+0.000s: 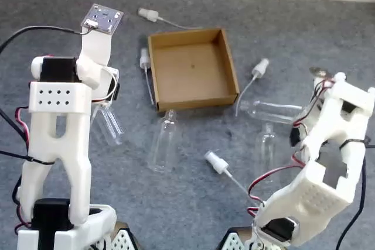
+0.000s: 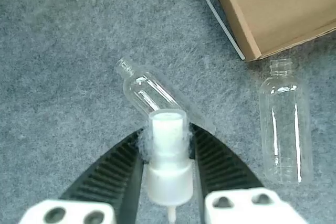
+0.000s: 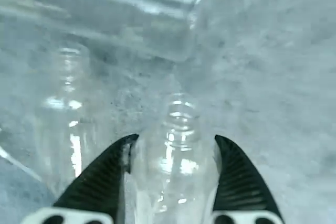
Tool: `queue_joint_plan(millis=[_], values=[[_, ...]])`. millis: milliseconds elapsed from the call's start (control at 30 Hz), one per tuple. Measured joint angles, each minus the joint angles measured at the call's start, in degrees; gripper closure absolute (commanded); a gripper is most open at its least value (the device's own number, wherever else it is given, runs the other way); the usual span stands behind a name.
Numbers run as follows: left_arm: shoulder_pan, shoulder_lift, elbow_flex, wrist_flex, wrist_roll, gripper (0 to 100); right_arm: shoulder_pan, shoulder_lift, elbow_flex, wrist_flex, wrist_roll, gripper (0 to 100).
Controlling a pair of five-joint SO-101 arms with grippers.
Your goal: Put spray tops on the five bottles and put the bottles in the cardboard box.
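Left gripper (image 2: 168,132): narrow, pinching a white spray top (image 2: 168,166) at its collar; the tube end is cut off at the frame edge. Just past it an empty bottle (image 2: 149,93) lies tilted on grey carpet (image 2: 63,51); whether the two touch is unclear. Right gripper (image 3: 173,142): closing on a second bottle (image 3: 176,163), neck uncapped, base hidden. The cardboard box (image 1: 190,104) sits mid-table between the arms. Open carpet stretches on the lying bottle's side away from the box.
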Motion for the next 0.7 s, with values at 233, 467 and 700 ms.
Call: queue_joint_plan(millis=[233, 467, 700], values=[[1.23, 0.0, -5.27, 0.0, 2.99, 100, -14.86, -19.25, -6.24, 2.81, -9.67, 98.8], [1.23, -9.49, -9.05, -1.14, 7.65, 100, -40.44, -36.48, 6.95, -10.99, -18.73, 99.1], [-2.55, -26.55, 3.6, -16.18, 17.14, 100, -58.29, -45.89, 28.92, -33.49, -19.43, 99.3]])
